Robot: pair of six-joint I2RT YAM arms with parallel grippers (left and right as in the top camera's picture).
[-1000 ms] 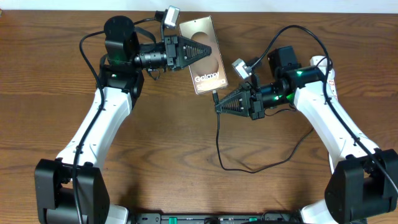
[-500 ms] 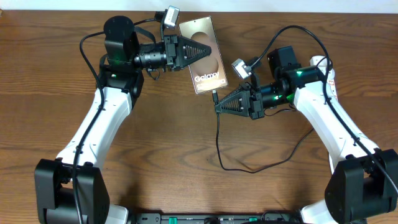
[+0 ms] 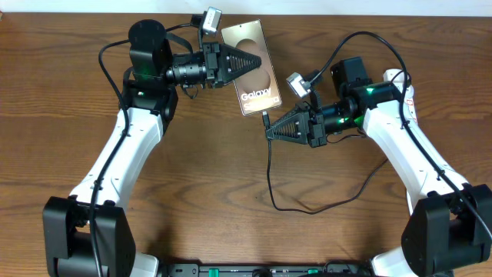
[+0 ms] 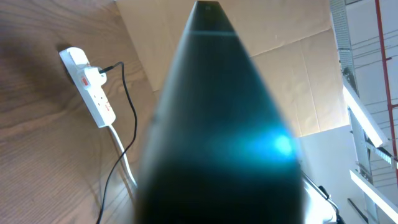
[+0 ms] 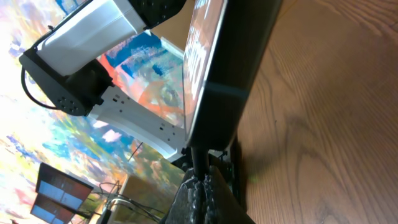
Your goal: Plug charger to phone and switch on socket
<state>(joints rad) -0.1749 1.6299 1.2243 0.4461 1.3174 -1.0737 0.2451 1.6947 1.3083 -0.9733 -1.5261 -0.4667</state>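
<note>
Left hand (image 3: 259, 60) clamped the probably slippery phone (image 3: 257, 96); right hand (image 3: 268, 132) pinched the limp charger (image 3: 269, 173) at its stiff plug.

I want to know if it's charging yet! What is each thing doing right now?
left gripper, shut on the phone.
right gripper, shut on the charger.
phone, held, tilted.
charger, tip at the phone's bottom edge; fully in, cannot tell.
socket, switch on or off: cannot tell.
</note>
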